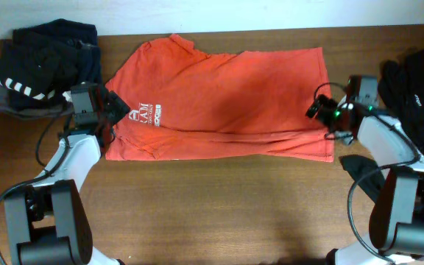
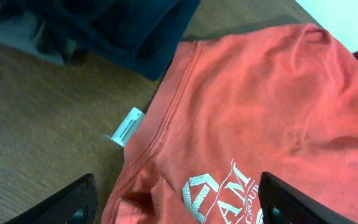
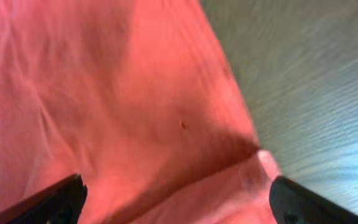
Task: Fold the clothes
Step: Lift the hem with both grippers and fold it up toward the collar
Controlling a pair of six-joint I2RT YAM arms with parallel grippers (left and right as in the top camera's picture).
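Note:
The orange-red T-shirt (image 1: 227, 96) lies flat and sideways across the table, with its white chest logo (image 1: 147, 114) facing up near the left end. My left gripper (image 1: 116, 107) hovers over that left end. In the left wrist view it (image 2: 179, 208) is open, with the logo (image 2: 229, 193) and a wrinkle of cloth lying loose between the jaws. My right gripper (image 1: 319, 107) is at the shirt's right edge. In the right wrist view it (image 3: 179, 205) is open wide over the shirt (image 3: 104, 93) and its folded corner (image 3: 260, 165), holding nothing.
A dark navy and grey pile with white stripes (image 1: 39, 66) sits at the back left, just beyond the left arm. A loose black garment (image 1: 418, 81) lies at the far right. A white tag (image 2: 126, 126) sticks out from the shirt's edge onto the brown wooden table (image 1: 219, 206).

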